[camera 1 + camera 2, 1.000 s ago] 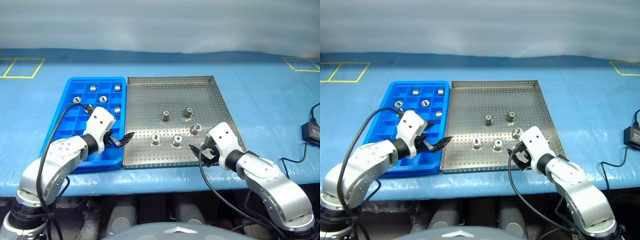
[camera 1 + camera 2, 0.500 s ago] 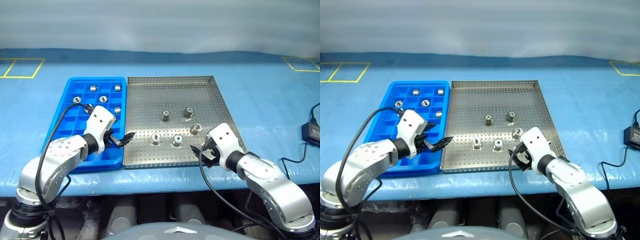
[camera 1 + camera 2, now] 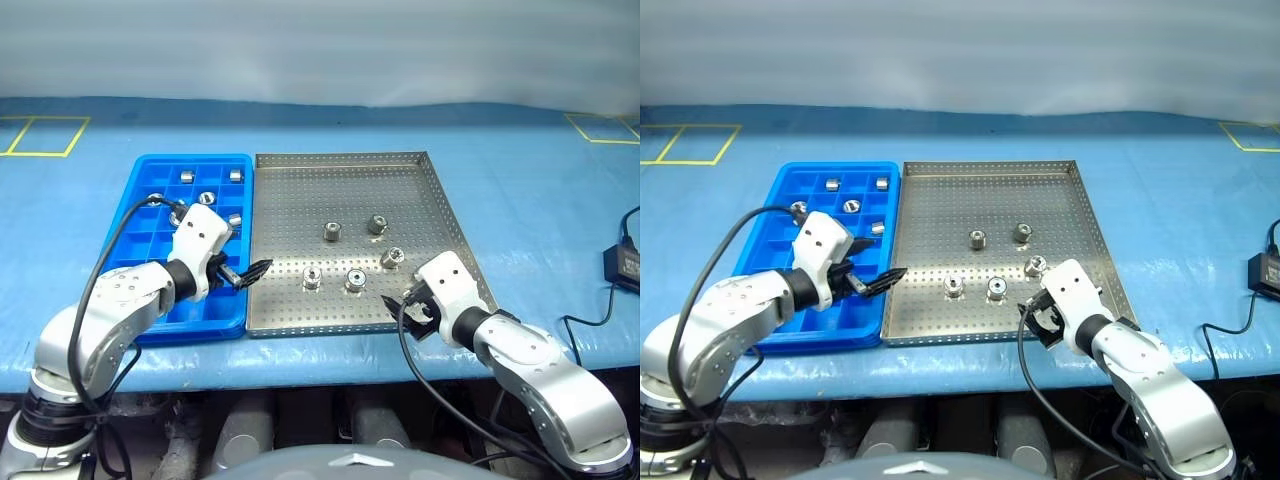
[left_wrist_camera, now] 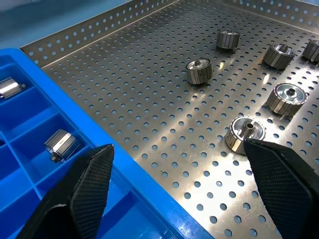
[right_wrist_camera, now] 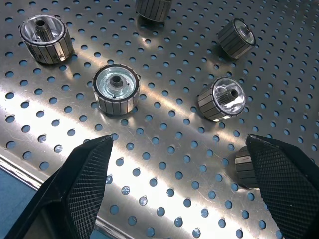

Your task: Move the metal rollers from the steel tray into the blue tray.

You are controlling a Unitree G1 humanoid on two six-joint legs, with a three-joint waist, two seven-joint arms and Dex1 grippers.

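The steel tray (image 3: 330, 190) lies in the middle of the blue table. Several metal rollers sit loose in its near half, among them one (image 3: 332, 232), another (image 3: 376, 224) and one (image 3: 312, 277) nearer the front. The blue tray (image 3: 190, 158) adjoins it on the left and holds several rollers in its far compartments, such as one (image 3: 186, 176). My left gripper (image 3: 252, 274) hangs open and empty over the seam between the two trays. In the left wrist view a roller (image 4: 244, 134) lies close to one finger (image 4: 279, 174). My right gripper (image 3: 398, 305) is open and empty above the steel tray's front right part, with a roller (image 5: 116, 88) just ahead of it.
A black box (image 3: 622, 265) with a cable lies on the table at the far right. Yellow tape outlines mark the far left corner (image 3: 40, 135) and far right corner (image 3: 600, 128). Each arm trails a black cable near the table's front edge.
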